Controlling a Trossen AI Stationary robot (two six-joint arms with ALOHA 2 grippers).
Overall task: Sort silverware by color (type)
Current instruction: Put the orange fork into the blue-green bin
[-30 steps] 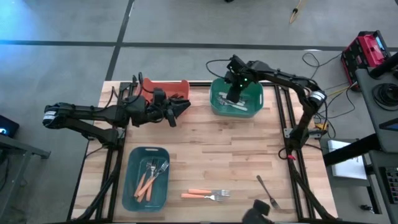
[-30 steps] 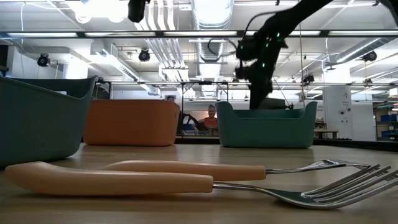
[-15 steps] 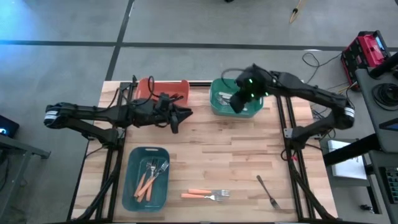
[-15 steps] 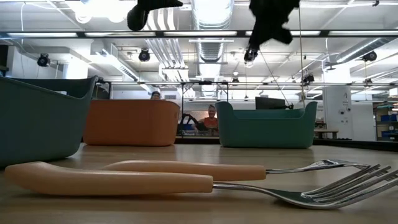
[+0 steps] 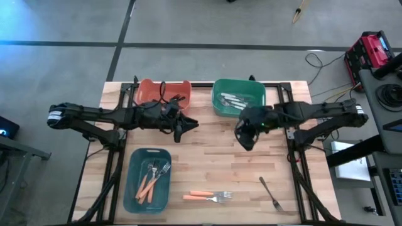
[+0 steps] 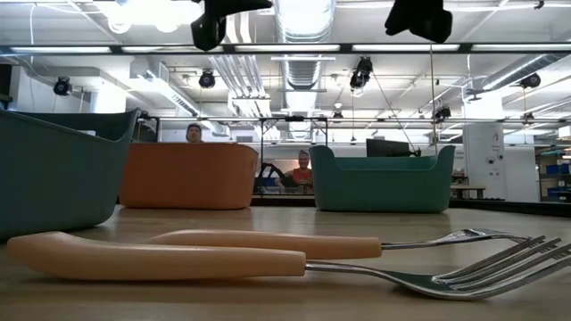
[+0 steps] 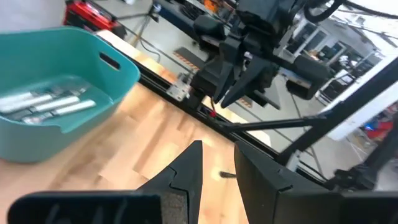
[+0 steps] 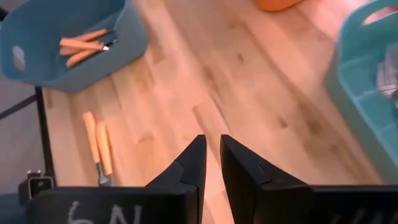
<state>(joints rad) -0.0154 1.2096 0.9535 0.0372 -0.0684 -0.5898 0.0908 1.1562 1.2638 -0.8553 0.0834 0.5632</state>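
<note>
Two orange forks and a black fork are still left out, well apart from the right gripper, seemingly nearly closed and empty. Left gripper: slightly open, empty. Bins partly filled.

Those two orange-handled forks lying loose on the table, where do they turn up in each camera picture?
High view: orange-handled forks near the front edge, right of the blue bin.
Low view: right in front, filling the foreground.
Left wrist view: not in it.
Right wrist view: handles on the wood near the blue bin.
Shared landmark: the blue bin.
</note>
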